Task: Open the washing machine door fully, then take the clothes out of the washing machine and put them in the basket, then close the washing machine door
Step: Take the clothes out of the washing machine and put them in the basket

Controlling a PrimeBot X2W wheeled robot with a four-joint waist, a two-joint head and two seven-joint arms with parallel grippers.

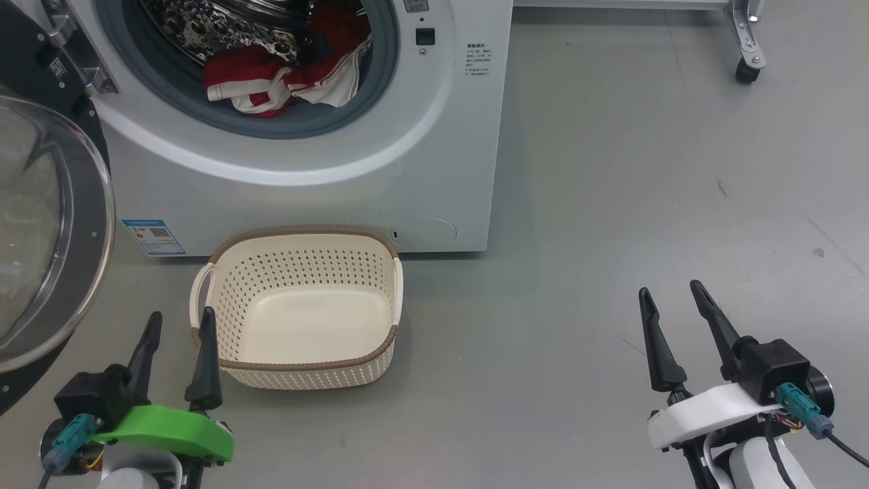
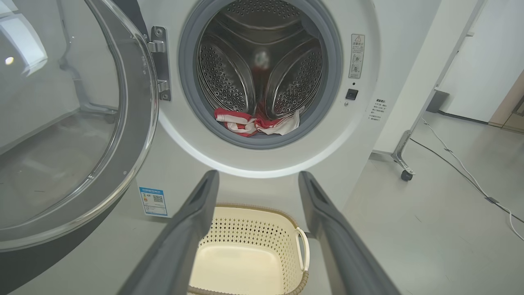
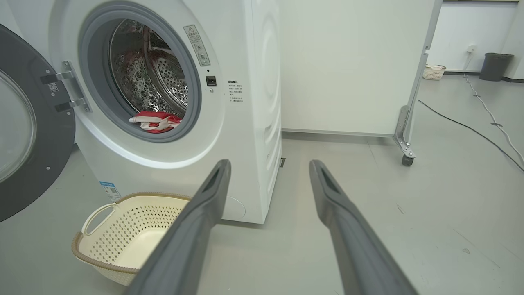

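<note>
The white washing machine [image 1: 380, 176] stands ahead with its round door [image 1: 47, 224] swung wide open to the left, glass bowl facing me. Red and white clothes [image 1: 288, 71] lie at the front of the steel drum [image 2: 262, 61], just behind the grey rubber ring. The cream basket [image 1: 299, 305] sits on the floor right in front of the machine, with nothing in it. My left gripper [image 1: 180, 324] hangs open near the basket's left handle. My right gripper [image 1: 672, 291] stands open over bare floor, far right of the basket. Both hold nothing.
A white partition on a wheeled metal foot [image 1: 747, 47] stands right of the machine. Cables [image 3: 470, 127] run across the grey floor behind it. A small basket [image 3: 434, 71] and a dark bin [image 3: 493, 65] stand far off by the wall.
</note>
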